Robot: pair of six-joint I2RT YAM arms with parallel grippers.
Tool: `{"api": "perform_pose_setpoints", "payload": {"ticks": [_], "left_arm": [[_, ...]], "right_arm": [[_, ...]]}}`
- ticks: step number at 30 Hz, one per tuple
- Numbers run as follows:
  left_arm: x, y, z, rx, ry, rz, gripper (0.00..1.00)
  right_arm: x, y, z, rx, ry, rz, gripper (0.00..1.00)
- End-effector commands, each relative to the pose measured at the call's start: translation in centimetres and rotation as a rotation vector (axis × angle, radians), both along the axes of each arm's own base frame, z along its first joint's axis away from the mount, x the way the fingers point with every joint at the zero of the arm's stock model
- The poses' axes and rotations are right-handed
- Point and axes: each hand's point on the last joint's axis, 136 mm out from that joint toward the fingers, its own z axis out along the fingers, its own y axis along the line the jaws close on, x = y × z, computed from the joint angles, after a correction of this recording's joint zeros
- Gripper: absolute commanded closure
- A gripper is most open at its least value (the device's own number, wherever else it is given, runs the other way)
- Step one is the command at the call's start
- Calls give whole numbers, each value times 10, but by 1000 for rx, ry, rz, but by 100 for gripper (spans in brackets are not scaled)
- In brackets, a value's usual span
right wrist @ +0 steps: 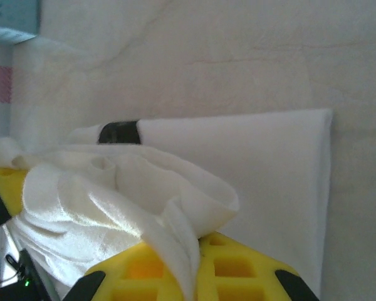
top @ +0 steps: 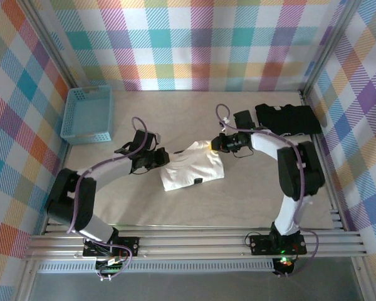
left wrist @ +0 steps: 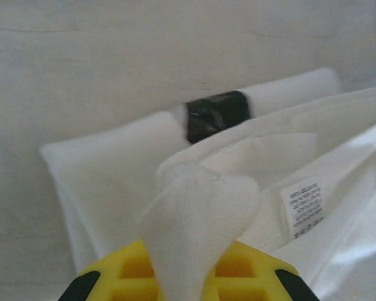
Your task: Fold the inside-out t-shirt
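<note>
The inside-out t-shirt (top: pixel 193 168) lies partly folded in the middle of the table, white and wrinkled, with a small black tag (top: pixel 198 181) near its front edge. My left gripper (top: pixel 162 157) is at the shirt's left edge, and in the left wrist view my left gripper (left wrist: pixel 188 266) is shut on a raised bunch of ribbed white fabric (left wrist: pixel 197 207). A printed care label (left wrist: pixel 304 210) and the black tag (left wrist: pixel 216 115) lie beyond it. My right gripper (top: pixel 214 144) is at the shirt's upper right corner. Seen from the right wrist, my right gripper (right wrist: pixel 197 266) pinches a lifted fold (right wrist: pixel 175 200).
A blue basket (top: pixel 88 113) stands at the back left of the table. A black folded garment (top: pixel 287 119) lies at the back right, behind the right arm. Checked walls close the table on three sides. Bare wood (top: pixel 175 106) stretches behind the shirt.
</note>
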Motion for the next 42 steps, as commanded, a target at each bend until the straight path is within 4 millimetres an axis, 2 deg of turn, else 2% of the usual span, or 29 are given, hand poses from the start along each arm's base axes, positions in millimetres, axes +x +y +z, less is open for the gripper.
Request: {"api": "perform_pose_setpoints", "payload": {"ticks": [1,3,4,8,11,14,16,18,20,22,27,30,33,38,42], "left_arm": [[27,22,-21,150,-10,37,91],[32,26,-31,179,28,52,84],[34,27,-31,183,29,57,79],[40,35,-13,215,-18,89,54],[37,45,5,244,-57,110,36],[23,53,24,244,-105,131,24],[4,39,32,157,-114,86,19],[-12,11,37,19,-113,12,18],[-24,-13,37,-84,-91,-46,19],[-29,-24,27,-116,-52,-75,19],[-22,-20,-1,-62,-23,-60,19],[-24,-22,-19,-55,20,-68,19],[-28,-22,-29,-68,44,-64,19],[-32,-20,-31,-63,47,-63,20],[-31,-17,-25,-43,30,-62,19]], "right_arm": [[14,-8,-30,-112,61,-3,84],[23,-11,-37,-154,69,-9,71],[25,-12,-34,-166,58,-7,67],[26,-26,2,-222,-49,-27,49],[5,-34,16,-214,-52,-34,41],[-24,-28,12,-132,23,-30,30],[-37,-22,7,-82,64,-26,23],[-41,-18,1,-70,84,-21,20],[-41,-14,-4,-58,100,-19,19],[-39,-10,-8,-38,113,-21,17],[-40,10,-23,-12,155,7,15],[-45,21,-37,-15,195,17,15],[-52,31,-46,-13,215,26,17],[-58,49,-47,30,231,54,26],[-50,51,-42,31,203,47,43]]}}
